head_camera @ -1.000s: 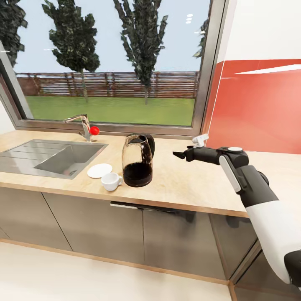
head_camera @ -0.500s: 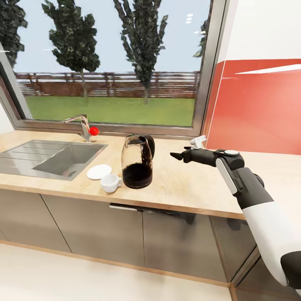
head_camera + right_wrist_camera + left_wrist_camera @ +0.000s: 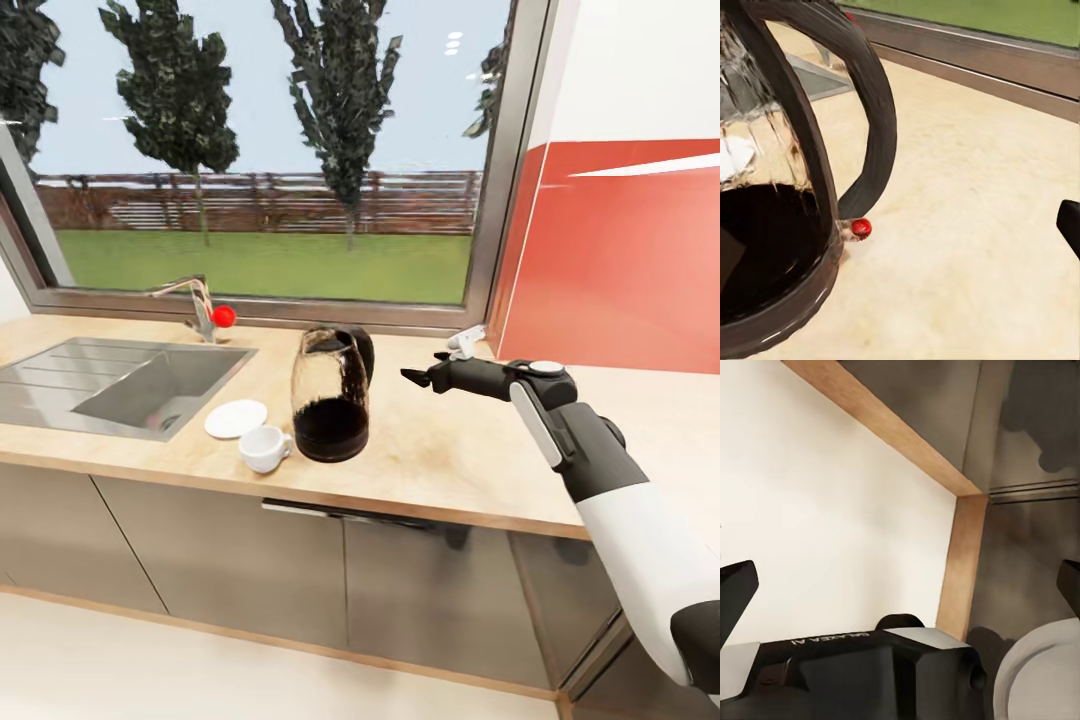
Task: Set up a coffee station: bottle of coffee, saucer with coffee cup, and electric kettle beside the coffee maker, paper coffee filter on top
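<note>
Standing on the counter (image 3: pixel 450 450) beside the coffee cup (image 3: pixel 264 449) and saucer (image 3: pixel 235 419), the electric kettle (image 3: pixel 332 395) is faced by the right claw (image 3: pixel 417 377), spread open and empty; a high contact could topple it onto the cup.

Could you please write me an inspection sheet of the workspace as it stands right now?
Surface: light wood countertop with a steel sink set in at its left.
Job's things: glass electric kettle upright beside the sink, dark in its lower part; white saucer flat on the counter; white coffee cup on the counter beside the saucer, not on it.
Clutter: nothing seen.
Claws: right claw open, held above the counter, pointing at the kettle's handle, apart from it; left claw open, its fingers wide apart.
Cables: nothing seen.
Surroundings: faucet, window, red wall panel, grey cabinets below.
</note>
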Motion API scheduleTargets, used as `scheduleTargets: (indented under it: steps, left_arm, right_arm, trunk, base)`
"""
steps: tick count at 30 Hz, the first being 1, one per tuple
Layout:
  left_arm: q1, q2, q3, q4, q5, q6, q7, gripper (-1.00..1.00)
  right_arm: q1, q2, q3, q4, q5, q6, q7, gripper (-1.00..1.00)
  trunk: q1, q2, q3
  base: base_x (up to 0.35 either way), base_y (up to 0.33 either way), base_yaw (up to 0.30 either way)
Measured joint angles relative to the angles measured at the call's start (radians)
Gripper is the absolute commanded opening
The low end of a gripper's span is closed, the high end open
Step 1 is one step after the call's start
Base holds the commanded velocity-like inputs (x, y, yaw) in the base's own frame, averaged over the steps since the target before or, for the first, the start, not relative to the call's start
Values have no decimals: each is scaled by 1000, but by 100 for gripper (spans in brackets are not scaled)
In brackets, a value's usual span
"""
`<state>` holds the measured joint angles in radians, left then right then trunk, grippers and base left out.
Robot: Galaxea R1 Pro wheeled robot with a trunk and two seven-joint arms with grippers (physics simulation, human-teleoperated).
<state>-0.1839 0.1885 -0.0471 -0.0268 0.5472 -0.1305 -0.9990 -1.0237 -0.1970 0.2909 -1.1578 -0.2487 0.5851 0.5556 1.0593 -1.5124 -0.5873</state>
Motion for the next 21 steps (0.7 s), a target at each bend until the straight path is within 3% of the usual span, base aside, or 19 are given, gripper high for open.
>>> scheduleTargets:
  steps: [6, 21]
  left_arm:
    - [0, 0, 0, 0, 0, 0, 0, 100]
    - [0, 0, 0, 0, 0, 0, 0, 100]
  right_arm:
    - [0, 1, 20, 39, 0, -56, 2, 100]
    - [0, 3, 24, 57, 0, -68, 3, 100]
  trunk:
    - [0, 0, 0]
    - [0, 0, 0]
  base:
    - [27, 22, 0]
    - [41, 43, 0]
